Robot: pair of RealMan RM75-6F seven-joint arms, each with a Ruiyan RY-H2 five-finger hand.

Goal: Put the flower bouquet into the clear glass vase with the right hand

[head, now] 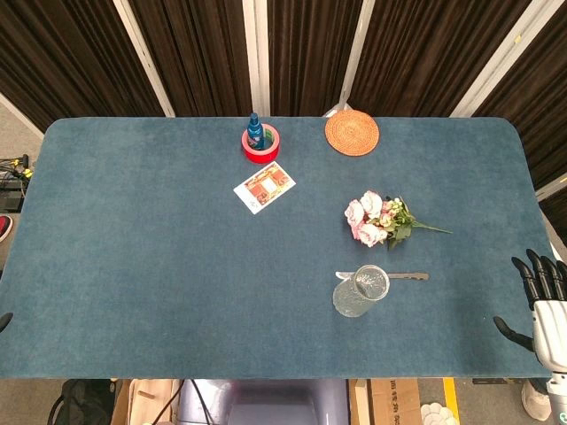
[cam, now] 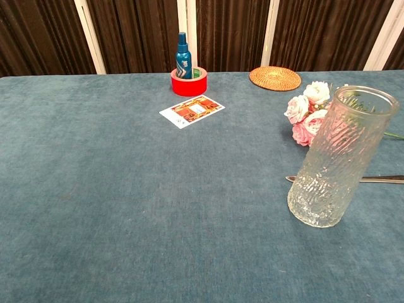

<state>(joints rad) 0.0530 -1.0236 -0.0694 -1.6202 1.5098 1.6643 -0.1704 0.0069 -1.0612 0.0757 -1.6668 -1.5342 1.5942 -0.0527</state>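
Lying on its side on the blue table point(head: 133, 266): bouquet point(head: 376, 219), blooms toward the left, stems trailing toward the right edge, presumably leaving the stems on the near side for the right hand point(head: 542, 305). Standing upright just in front of the bouquet, apart from it: glass vase point(head: 361, 291), mouth up and unobstructed for insertion from above. Holding nothing inside, as far as the chest view shows through the textured wall. Lying flat just behind the vase: knife point(head: 399, 276), reaching right; contact with the vase base cannot be told.

Hovering at the right table edge, well apart from the bouquet: right hand, fingers spread, gripping nothing. Barely showing at the left frame edge: left hand point(head: 4, 321), state not determinable.

Standing inside a red tape roll point(head: 261, 144) at the far edge: blue bottle point(head: 255, 130). Resting nearby: card point(head: 264, 187) and woven coaster point(head: 352, 133).

Judging progress: not yet started.
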